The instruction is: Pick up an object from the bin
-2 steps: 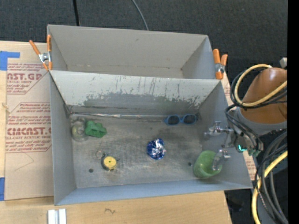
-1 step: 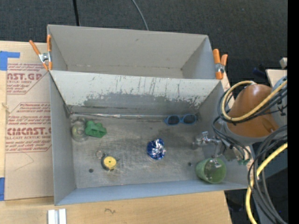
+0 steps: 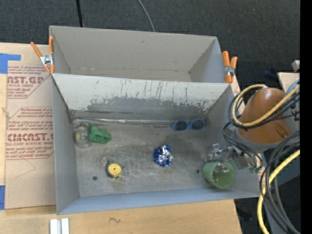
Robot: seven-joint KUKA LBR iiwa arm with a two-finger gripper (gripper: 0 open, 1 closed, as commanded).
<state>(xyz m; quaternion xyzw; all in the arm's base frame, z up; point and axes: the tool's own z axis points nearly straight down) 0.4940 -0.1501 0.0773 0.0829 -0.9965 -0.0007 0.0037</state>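
The gripper hangs low in the bin's front right corner, right over a round green thing and seemingly touching its top. Whether it is open, closed or clamped on that thing I cannot tell, as its metal parts blur together above the green surface. The arm comes in over the right wall, which probably explains the pose: this corner is the nearest reach, and a near-vertical approach keeps the wrist off the sloping walls. The round green thing sits where the floor meets the right and front walls, so it has little room to roll away, but there is also little room beside it on those two sides. It looks stubby and rounded, with no clear long axis from above; if it is a cup or short cylinder, I judge that its axis runs roughly upward toward the camera, though I cannot be sure which way it points. Farther out, a shiny blue ball lies mid-floor, well apart. Blue sunglasses rest along the back wall. A yellow disc and a green block lie at the far left.
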